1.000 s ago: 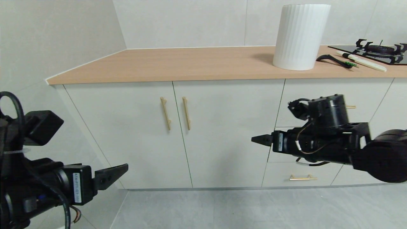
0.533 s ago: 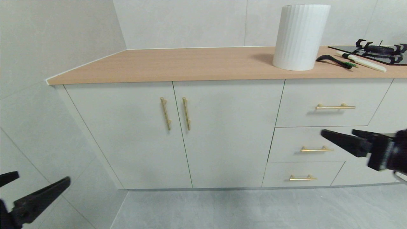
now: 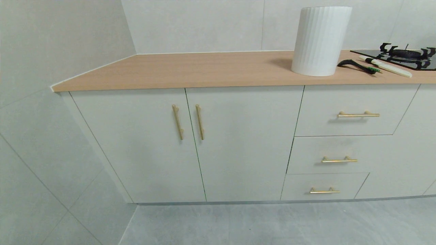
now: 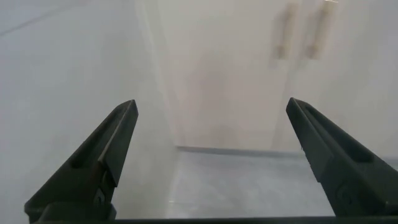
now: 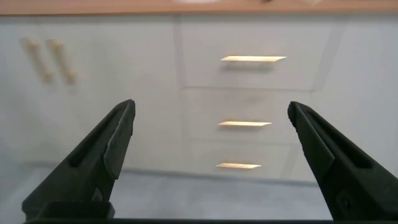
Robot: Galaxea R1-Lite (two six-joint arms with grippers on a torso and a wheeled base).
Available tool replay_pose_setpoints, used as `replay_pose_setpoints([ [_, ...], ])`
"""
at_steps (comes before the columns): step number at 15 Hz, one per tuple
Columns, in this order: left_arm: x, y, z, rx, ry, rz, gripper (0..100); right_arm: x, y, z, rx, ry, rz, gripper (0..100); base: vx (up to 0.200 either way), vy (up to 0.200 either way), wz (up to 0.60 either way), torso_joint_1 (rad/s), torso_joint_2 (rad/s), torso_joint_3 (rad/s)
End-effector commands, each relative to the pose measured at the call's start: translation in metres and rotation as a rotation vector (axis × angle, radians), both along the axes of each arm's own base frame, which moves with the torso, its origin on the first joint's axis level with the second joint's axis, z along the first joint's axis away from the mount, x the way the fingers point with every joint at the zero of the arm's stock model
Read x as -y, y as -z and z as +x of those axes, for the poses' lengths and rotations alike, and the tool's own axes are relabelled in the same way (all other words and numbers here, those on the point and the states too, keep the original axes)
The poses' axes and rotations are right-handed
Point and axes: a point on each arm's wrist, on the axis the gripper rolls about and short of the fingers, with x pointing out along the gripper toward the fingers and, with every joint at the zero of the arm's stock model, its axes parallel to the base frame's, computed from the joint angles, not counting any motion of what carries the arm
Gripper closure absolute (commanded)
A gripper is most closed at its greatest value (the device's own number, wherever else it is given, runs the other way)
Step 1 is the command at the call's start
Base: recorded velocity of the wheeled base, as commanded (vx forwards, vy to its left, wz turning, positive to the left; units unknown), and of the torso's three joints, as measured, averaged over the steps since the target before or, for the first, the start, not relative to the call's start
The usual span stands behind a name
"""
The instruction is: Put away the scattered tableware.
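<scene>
"Straight ahead of the right claw point(image 5: 210, 104), what is showing?"

"Three drawers point(image 5: 298, 106) with brass handles are facing it, stacked one over another, and the double cabinet doors point(image 5: 112, 81) are standing beside them. Its fingers are spreading wide apart, and the drawer fronts are showing through the gap."

"And the left claw point(image 4: 211, 102)?"

"It is gaping just as wide. Beyond it the cabinet's end is meeting the tiled wall and the grey floor point(image 4: 249, 186), and the two door handles point(image 4: 317, 34) are showing blurred farther on."

"Where is the tableware lying?"

"Higher than the right claw and well beyond it, up on the wooden countertop point(image 3: 204, 69) that is running over those drawers. A black utensil point(image 3: 349, 63) with a green end is lying just beside a tall white ribbed container point(image 3: 320, 41). A cream utensil point(image 3: 391, 67) is lying next to the black one, on the side toward the gas hob point(image 3: 405, 53). Whether it is touching the hob's edge, I cannot tell."

"Is either claw sitting near those pieces?"

"No, both are hanging well apart from them, down at the height of the cabinet fronts."
</scene>
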Motion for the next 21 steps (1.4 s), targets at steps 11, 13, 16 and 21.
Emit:
replay_pose_setpoints([
  [11,0.01,0.1,0.02,0.027,-0.067,0.046,0,-0.011,0.11,0.005,0.008,0.074,0.009,0,0.0,0.0,0.0,0.0,0.0,0.0],
  [13,0.011,0.101,0.02,0.015,-0.027,0.041,0,-0.011,0.117,0.006,-0.065,0.067,0.002,0,0.0,0.0,0.0,0.0,0.0,0.0],
  [16,0.012,0.103,0.02,0.006,0.032,0.032,0,-0.011,0.124,0.006,-0.133,0.056,-0.006,0,0.0,0.0,0.0,0.0,0.0,0.0],
  [21,0.015,0.106,0.021,-0.014,0.146,-0.077,0,-0.012,0.124,0.007,-0.133,0.024,-0.003,0,0.0,0.0,0.0,0.0,0.0,0.0],
])
